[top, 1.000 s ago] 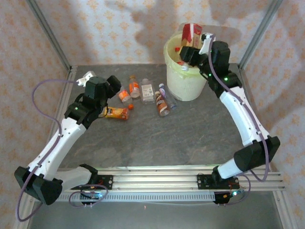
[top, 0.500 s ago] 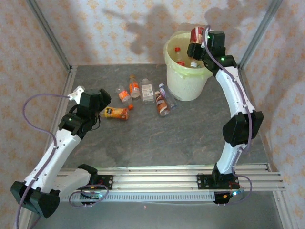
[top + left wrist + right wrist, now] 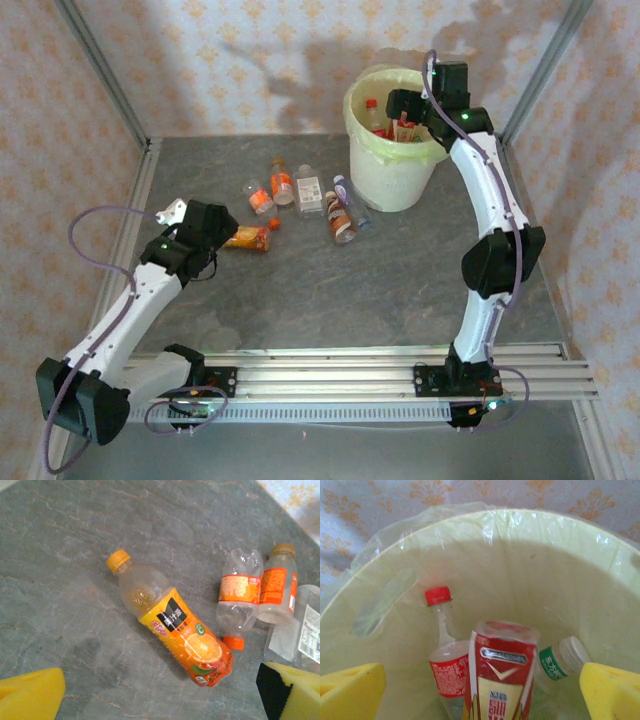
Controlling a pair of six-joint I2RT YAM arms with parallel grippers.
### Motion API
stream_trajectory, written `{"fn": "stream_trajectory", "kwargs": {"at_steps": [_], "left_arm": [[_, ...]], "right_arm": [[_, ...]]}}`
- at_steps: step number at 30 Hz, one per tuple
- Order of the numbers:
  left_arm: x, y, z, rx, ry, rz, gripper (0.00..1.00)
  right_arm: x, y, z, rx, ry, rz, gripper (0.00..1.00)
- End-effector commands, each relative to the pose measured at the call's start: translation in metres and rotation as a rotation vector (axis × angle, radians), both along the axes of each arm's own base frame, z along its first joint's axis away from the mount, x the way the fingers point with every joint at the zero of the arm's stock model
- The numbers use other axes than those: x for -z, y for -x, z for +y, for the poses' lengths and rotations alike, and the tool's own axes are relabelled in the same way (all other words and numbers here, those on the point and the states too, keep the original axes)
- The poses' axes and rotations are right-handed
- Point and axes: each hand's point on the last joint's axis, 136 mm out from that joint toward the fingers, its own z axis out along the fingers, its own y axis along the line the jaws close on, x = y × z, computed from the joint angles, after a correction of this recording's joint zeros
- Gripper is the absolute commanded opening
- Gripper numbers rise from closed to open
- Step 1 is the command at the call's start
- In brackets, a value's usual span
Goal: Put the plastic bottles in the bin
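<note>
The bin (image 3: 385, 175) stands at the back right, bag folded over its rim. My right gripper (image 3: 402, 106) hovers open above it. In the right wrist view a red-and-cream carton (image 3: 501, 672) stands free between the spread yellow fingers (image 3: 351, 689), beside a red-capped bottle (image 3: 442, 645) and a green-labelled one (image 3: 559, 662). An orange juice bottle (image 3: 170, 630) lies on the grey table. My left gripper (image 3: 216, 228) is open just short of its base, touching nothing. Further bottles (image 3: 282, 184) lie scattered left of the bin.
A crushed orange-labelled bottle (image 3: 239, 600) and another orange-capped one (image 3: 276, 585) lie just past the juice bottle. A clear bottle with a white label (image 3: 310, 190) and two more (image 3: 341, 216) lie closer to the bin. Metal frame posts (image 3: 105, 70) border the table.
My right gripper has let go of the red-and-cream carton, which now sits in the bin. My left arm drew back toward the near left, ending by the orange juice bottle.
</note>
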Motion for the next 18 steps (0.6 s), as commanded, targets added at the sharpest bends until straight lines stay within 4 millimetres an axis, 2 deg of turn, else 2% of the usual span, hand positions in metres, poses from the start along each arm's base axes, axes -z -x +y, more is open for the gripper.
{"fn": "stream_trajectory", "kwargs": {"at_steps": [1, 4, 12, 14, 15, 18], "left_arm": [[0.007, -0.002, 0.002, -0.027, 0.014, 0.017, 1.0], [0.014, -0.005, 0.001, -0.029, 0.019, 0.04, 1.0], [0.038, -0.015, 0.004, -0.077, 0.073, 0.077, 1.0], [0.044, -0.017, 0.007, -0.093, 0.099, 0.083, 1.0], [0.047, -0.019, 0.009, -0.106, 0.11, 0.086, 1.0], [0.057, -0.021, 0.015, -0.141, 0.145, 0.107, 1.0]], "right_arm": [[-0.041, 0.021, -0.006, 0.012, -0.017, -0.092, 0.99], [-0.05, 0.033, -0.006, 0.013, -0.045, -0.112, 0.99], [-0.078, 0.078, 0.018, -0.157, -0.126, -0.257, 0.99], [-0.075, 0.089, 0.021, -0.171, -0.14, -0.289, 0.99], [-0.083, 0.101, 0.023, -0.188, -0.157, -0.325, 0.99], [-0.087, 0.128, 0.037, -0.262, -0.184, -0.382, 0.99]]}}
